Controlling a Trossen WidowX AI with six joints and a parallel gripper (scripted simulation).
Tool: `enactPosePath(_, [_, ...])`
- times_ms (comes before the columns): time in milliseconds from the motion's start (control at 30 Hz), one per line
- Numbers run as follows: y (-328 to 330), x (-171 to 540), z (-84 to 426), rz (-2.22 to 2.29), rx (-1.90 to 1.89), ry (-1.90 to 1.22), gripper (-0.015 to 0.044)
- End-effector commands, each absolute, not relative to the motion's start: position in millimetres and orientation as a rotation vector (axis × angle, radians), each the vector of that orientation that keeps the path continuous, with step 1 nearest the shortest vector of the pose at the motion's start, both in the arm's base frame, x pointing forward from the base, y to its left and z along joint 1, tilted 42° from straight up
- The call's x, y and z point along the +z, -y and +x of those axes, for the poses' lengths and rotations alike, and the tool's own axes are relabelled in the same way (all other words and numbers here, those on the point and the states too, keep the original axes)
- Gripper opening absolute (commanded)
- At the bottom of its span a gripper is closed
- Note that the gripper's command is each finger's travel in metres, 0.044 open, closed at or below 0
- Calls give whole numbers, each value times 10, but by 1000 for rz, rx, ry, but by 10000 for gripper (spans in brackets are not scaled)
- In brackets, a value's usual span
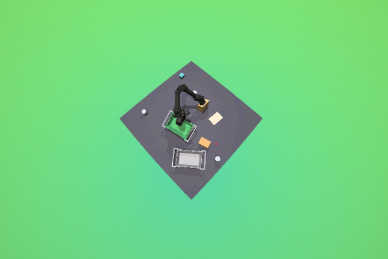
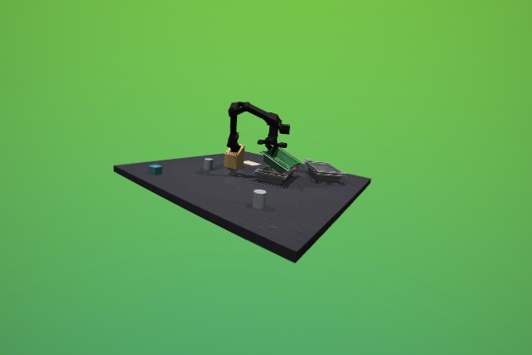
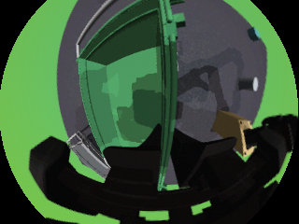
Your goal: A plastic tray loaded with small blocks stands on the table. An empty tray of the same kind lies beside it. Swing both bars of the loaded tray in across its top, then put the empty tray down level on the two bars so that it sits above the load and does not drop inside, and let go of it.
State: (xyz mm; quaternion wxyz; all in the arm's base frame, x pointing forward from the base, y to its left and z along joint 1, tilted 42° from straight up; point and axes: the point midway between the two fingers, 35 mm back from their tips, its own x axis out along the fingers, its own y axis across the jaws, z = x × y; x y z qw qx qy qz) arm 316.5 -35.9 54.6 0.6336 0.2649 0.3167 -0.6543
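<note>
My gripper is shut on the long side rim of the empty green tray. The green tray hangs steeply tilted, its gripped side high and its far side low. The loaded grey tray stands on the table beneath it, with red blocks showing inside in the exterior view. The green tray covers most of the loaded tray from above. Whether the two trays touch, and how the loaded tray's wire bars lie, I cannot tell.
Another grey tray stands off to the side. An orange block, a cream sheet, pale cylinders, a teal block and the arm's wooden-coloured base are around.
</note>
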Motion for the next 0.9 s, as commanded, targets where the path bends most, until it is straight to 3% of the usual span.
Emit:
enactPosePath(0, [381,538,3138,603,-1496,-722,0])
enactPosePath(867, [514,390,2996,602,-1497,-722,0])
